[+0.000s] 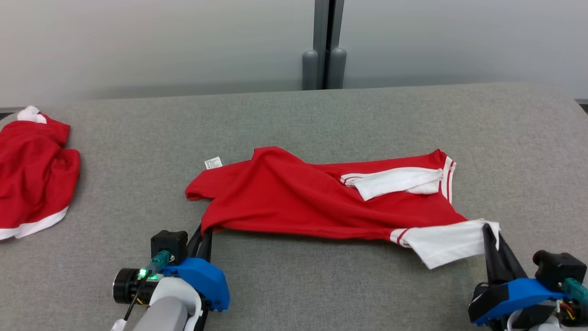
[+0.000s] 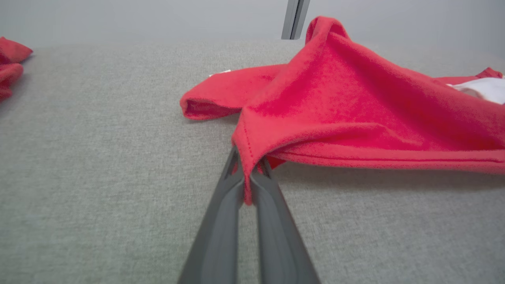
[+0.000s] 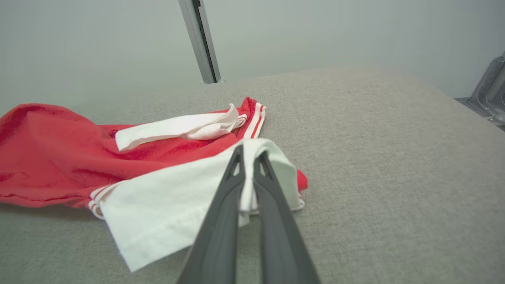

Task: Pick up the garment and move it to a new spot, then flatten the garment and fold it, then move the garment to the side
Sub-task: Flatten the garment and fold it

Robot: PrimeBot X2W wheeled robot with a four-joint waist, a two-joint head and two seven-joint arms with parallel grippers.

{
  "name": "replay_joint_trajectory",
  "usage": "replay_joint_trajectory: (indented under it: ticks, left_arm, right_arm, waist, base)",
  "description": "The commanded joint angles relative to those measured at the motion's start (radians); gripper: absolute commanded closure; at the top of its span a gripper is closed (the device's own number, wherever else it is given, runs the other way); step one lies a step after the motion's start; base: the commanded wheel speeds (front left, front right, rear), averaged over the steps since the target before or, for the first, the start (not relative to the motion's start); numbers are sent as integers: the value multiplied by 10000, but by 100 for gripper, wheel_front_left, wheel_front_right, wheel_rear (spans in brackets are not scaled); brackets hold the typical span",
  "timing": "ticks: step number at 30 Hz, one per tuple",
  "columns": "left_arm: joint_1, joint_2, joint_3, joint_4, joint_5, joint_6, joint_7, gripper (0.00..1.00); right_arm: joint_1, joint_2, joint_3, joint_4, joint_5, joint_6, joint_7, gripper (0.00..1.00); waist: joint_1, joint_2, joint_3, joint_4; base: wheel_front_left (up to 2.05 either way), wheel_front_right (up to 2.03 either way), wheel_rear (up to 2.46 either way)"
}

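Note:
The garment [image 1: 303, 197] is a red shirt with white, red-striped sleeves, spread crosswise in the middle of the grey table. My left gripper [image 1: 205, 231] is shut on its near left red hem corner; the left wrist view shows the red cloth [image 2: 335, 102] pinched between the two fingers [image 2: 221, 221] and lifted a little. My right gripper [image 1: 490, 231] is shut on the white sleeve [image 1: 448, 243] at the near right; in the right wrist view the white fabric [image 3: 165, 201] drapes over and between the fingers [image 3: 276, 221].
A second red garment with a white edge [image 1: 34, 174] lies crumpled at the table's far left. A grey post [image 1: 325, 46] stands behind the table's back edge. The padded grey table [image 1: 321, 285] has bare room in front of and behind the shirt.

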Motion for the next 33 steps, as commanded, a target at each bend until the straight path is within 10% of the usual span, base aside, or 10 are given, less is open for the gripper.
replay_joint_trajectory:
  ticks: [1,15,26,33]
  left_arm:
    - [-204,45,60,-178,23,70,-213,100]
    - [-461,1362,286,-4989,619,296,-245,100]
    - [-795,3465,1103,-11659,1183,861,2801,100]
    - [-1245,4316,1531,-13359,1050,802,4589,100]
  right_arm:
    - [-286,-29,-124,-132,33,21,-158,100]
    - [-1279,-31,-970,-3903,-730,11,2,100]
    - [-1497,-114,-1143,-8592,-1143,11,1558,100]
    - [-1616,-439,-1285,-9739,-1081,11,2368,100]
  waist:
    - [0,0,-141,24]
    - [0,0,-1493,120]
    - [0,0,-1812,-335]
    - [0,0,-1409,-516]
  base:
    - [0,0,0]
    - [0,0,0]
    - [0,0,0]
    - [0,0,0]
